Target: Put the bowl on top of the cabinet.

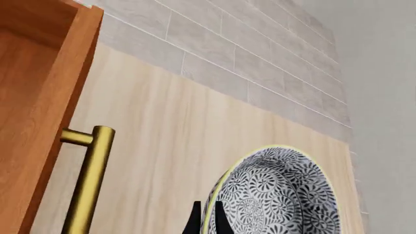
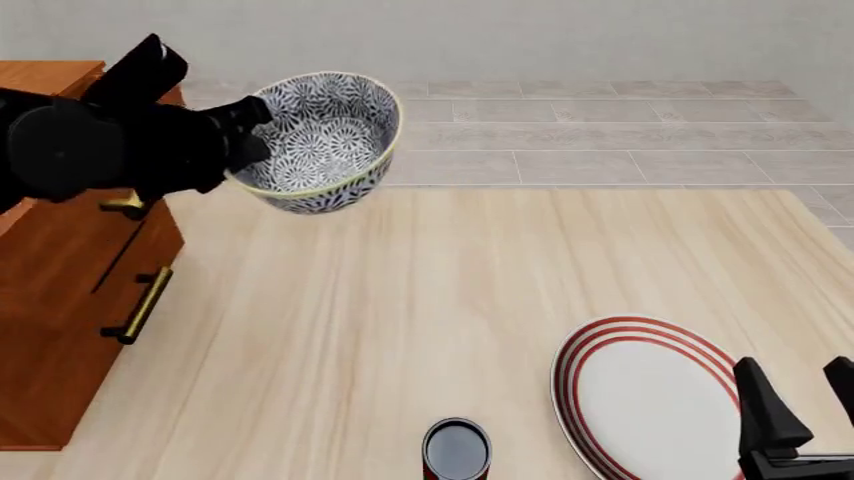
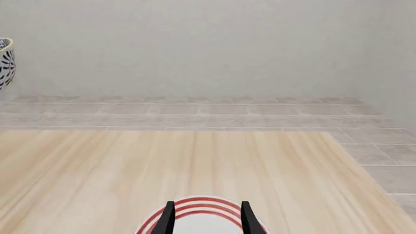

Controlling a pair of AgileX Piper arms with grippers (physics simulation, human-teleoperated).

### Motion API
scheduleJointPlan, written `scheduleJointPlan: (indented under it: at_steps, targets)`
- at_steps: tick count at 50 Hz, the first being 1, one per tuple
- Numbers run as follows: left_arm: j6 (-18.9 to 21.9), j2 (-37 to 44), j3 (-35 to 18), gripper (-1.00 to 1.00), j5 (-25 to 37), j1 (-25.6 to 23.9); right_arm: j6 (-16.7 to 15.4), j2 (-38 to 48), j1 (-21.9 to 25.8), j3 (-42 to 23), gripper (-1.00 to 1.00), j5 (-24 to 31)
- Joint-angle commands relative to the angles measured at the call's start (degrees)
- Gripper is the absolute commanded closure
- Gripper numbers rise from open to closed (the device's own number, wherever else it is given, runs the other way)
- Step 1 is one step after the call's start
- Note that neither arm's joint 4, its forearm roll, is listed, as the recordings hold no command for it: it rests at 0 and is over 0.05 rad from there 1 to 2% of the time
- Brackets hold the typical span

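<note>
Left gripper (image 2: 247, 130) is gripping the bowl (image 2: 324, 140) by its rim: in the left wrist view the two dark fingertips (image 1: 221, 220) are pinching the rim edge, one inside and one outside the wall. The bowl is hanging in the air, tilted, mouth facing partly toward the camera in the front view, clear of the table (image 2: 441, 330).

Key relation: the bowl is sitting just off the cabinet (image 2: 67, 300), beside its far top corner and on the side facing the table's middle, not over the top surface. Height looks at or a little above the cabinet top, though the left arm is hiding most of that top, so clearance cannot be confirmed. The brass handle (image 1: 87, 183) is showing close beside the bowl in the left wrist view.

Judgement: the carry needs to go sideways, over the cabinet, with the bowl levelled before release.

Right gripper (image 2: 801, 410) is idling with its fingers spread apart, holding nothing, over the red-ringed plate (image 2: 654, 395), well away from the cabinet. The left arm is the only one placed to finish.
</note>
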Motion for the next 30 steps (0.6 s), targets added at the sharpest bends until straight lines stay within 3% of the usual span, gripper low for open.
scheduleJointPlan:
  at_steps: [1,18,30]
  targets:
    - [1.50,-2.71,-3.42,1.00,3.57,3.84,-0.02,0.43,0.16,-0.01,-1.00,-0.29]
    - [3.93,-4.95,-8.02,1.00,8.63,9.20,-0.50,0.32,0.48,0.00,-1.00,-0.01]
    - [4.07,-6.46,-12.04,1.00,13.54,15.78,-0.43,0.15,0.77,0.00,-1.00,0.16]
